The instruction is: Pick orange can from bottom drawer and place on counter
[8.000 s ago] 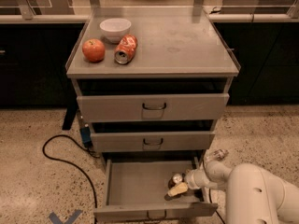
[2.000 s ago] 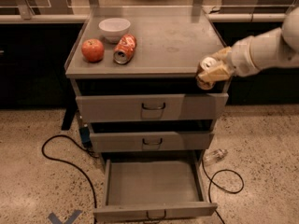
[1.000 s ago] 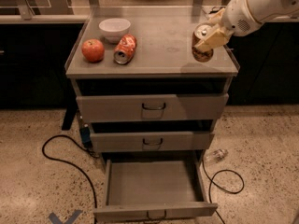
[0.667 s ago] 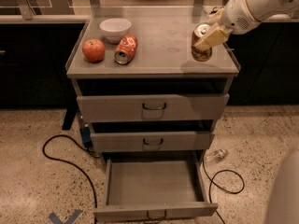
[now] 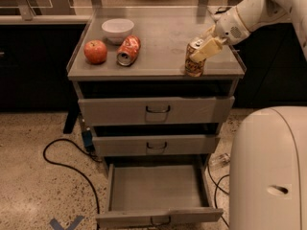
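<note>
The orange can (image 5: 193, 64) stands upright on the counter (image 5: 160, 40), near its front right corner. My gripper (image 5: 203, 50) reaches in from the upper right and is shut on the can's upper half, one pale finger (image 5: 207, 50) lying across its right side. Whether the can's base rests fully on the counter I cannot tell. Below, the bottom drawer (image 5: 156, 217) is pulled out and shows only its bare grey floor.
On the counter's left are a red apple (image 5: 95, 51), a brighter dented can (image 5: 128, 50) lying on its side and a white bowl (image 5: 118, 28). Two upper drawers (image 5: 157, 110) stand slightly ajar. My white body (image 5: 268, 171) fills the lower right. A black cable (image 5: 60, 162) loops on the floor.
The gripper has come up from the bottom drawer to the counter's front with the can, which now sits at counter level. My white body has come further into view at the lower right.
</note>
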`<control>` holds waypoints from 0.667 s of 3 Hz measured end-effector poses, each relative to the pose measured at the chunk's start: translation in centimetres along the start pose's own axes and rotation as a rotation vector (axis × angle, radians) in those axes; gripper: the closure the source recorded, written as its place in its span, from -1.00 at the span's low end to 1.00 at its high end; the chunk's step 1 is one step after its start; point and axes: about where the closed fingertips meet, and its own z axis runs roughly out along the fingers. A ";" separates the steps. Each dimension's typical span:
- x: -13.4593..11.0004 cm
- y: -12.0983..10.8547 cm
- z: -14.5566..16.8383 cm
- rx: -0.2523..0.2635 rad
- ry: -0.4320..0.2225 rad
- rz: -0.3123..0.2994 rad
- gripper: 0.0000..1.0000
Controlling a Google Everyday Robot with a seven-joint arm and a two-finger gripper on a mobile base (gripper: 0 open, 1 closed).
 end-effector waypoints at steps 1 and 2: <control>-0.4 -0.3 0.1 0.004 0.005 -0.002 1.00; -0.9 -0.5 0.8 -0.014 0.018 0.010 1.00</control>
